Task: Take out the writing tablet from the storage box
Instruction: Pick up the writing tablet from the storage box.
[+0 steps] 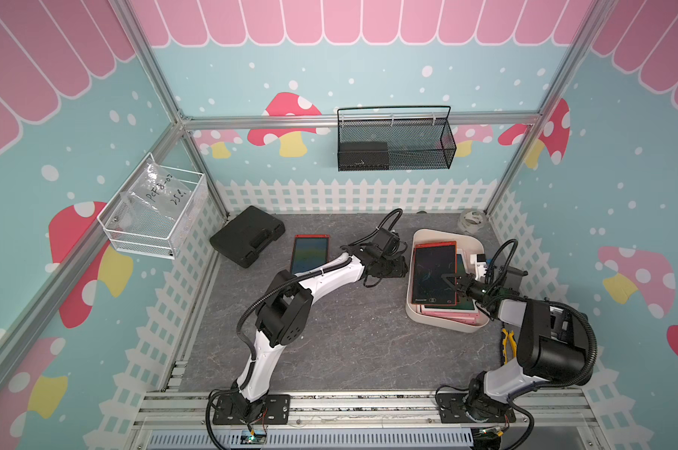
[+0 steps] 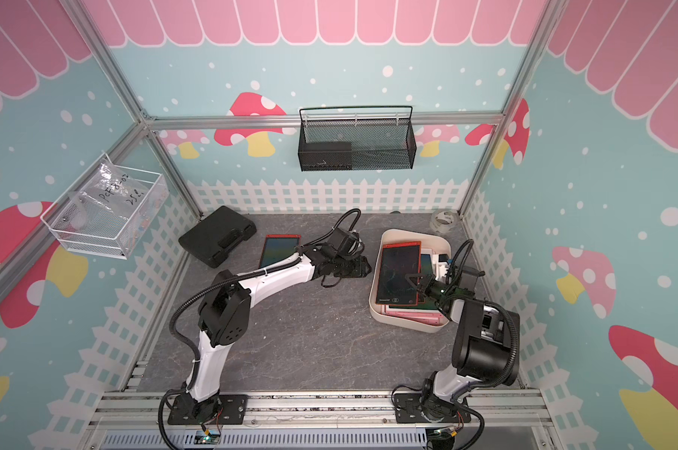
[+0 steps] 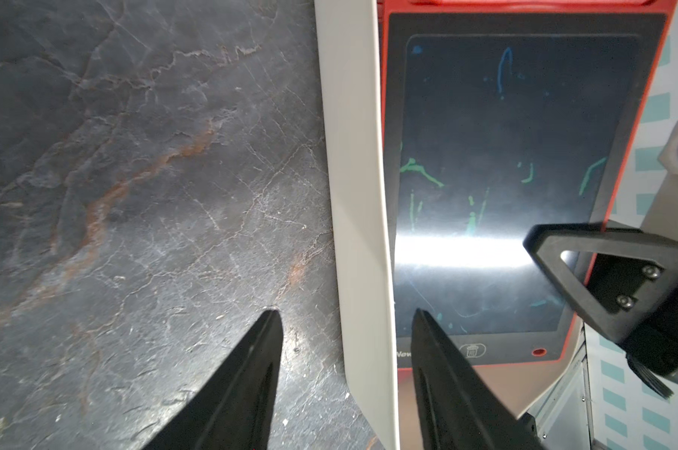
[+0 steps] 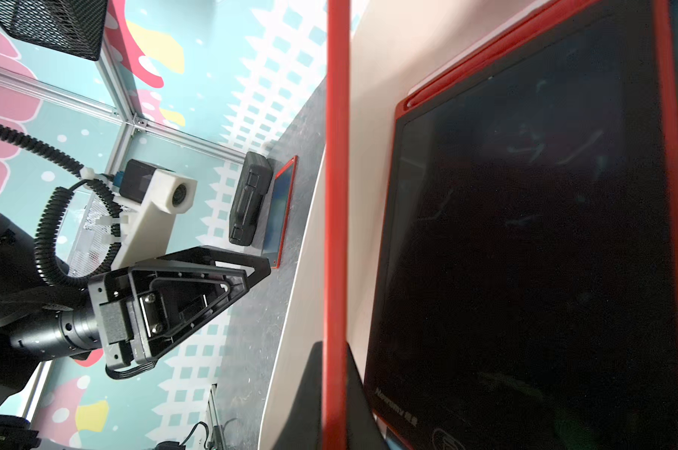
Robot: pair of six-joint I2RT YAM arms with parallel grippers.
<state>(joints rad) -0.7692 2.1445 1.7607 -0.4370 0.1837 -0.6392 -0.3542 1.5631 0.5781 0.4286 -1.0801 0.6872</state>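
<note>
My right pincer (image 1: pixel 448 281) is clamped tight on the right-hand long edge of the writing tablet (image 1: pixel 430 272), the red-framed one with a dark screen and a few green and blue scribbles. On my right wrist cam a red edge runs straight up between my fingers (image 4: pixel 310 409). The tablet is the top one of the stack and it's still inside the storage box (image 1: pixel 467 328), the cream tub on the right side of the table (image 1: pixel 349 350). Whether it's actually off the stack, I honestly can't tell. Pink tablets (image 1: pixel 450 314) poke out from under it at the near end.

My left pincer (image 1: pixel 397 268) hangs just outside the box's left wall, jaws parted a fair bit, nothing in them. On its wrist cam one finger (image 3: pixel 251 370) sits over bare table and the other over the tablet's near corner, with the box wall between them.

Further out, a second red-framed tablet (image 1: pixel 310 255) lies flat on the table, partly hidden behind my left forearm, with a black case (image 1: pixel 247 235) just beyond it. A tape roll (image 1: pixel 471 221) sits in the back right corner, and yellow-handled pliers (image 1: pixel 508 345) lie by my right arm. Up on the walls there's a black mesh basket (image 1: pixel 395 144) at the back and a white wire basket (image 1: pixel 154 230) holding a plastic bag (image 1: pixel 154 191) on the left.
</note>
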